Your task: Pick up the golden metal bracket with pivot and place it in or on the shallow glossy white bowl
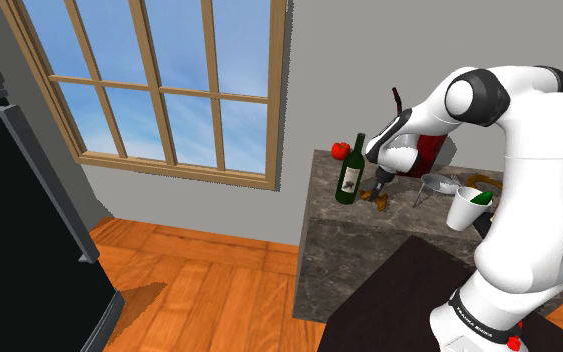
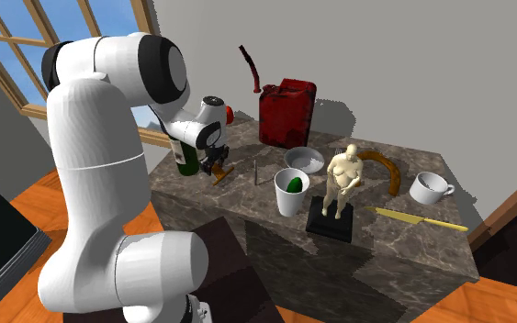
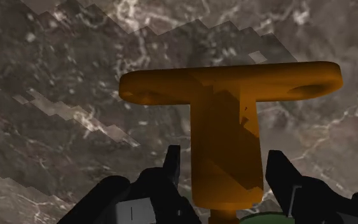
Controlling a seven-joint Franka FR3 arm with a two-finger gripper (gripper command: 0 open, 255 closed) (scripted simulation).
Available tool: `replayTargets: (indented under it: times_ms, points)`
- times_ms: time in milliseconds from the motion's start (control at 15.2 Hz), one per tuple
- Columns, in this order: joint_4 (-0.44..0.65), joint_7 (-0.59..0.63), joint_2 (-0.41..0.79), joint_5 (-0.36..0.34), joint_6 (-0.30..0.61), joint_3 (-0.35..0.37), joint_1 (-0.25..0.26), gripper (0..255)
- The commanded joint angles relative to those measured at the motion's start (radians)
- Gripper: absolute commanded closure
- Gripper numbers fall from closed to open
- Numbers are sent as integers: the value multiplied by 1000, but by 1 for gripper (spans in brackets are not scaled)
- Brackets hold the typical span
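The golden T-shaped bracket lies on the dark marble counter with its stem between my fingers. My gripper is open and straddles the stem, with a narrow gap on each side. In the shoulder view the gripper reaches down to the counter beside the wine bottle, with the bracket at its tips. The second exterior view has the gripper over the bracket. The shallow white bowl sits further along the counter, in front of the red can.
A green wine bottle stands right beside the gripper, a red fruit behind it. A red jerry can, a white cup, a figurine, a mug and a yellow knife share the counter.
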Motion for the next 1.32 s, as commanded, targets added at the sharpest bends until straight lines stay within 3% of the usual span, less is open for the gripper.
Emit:
replayTargets:
  times_ms: [0, 528, 1254]
  points:
    - [0, 0, 0, 0, 0, 0, 0, 255]
    - [0, 0, 0, 0, 0, 0, 0, 255]
    - [-23, 84, -133, -98, -103, -68, 49, 255]
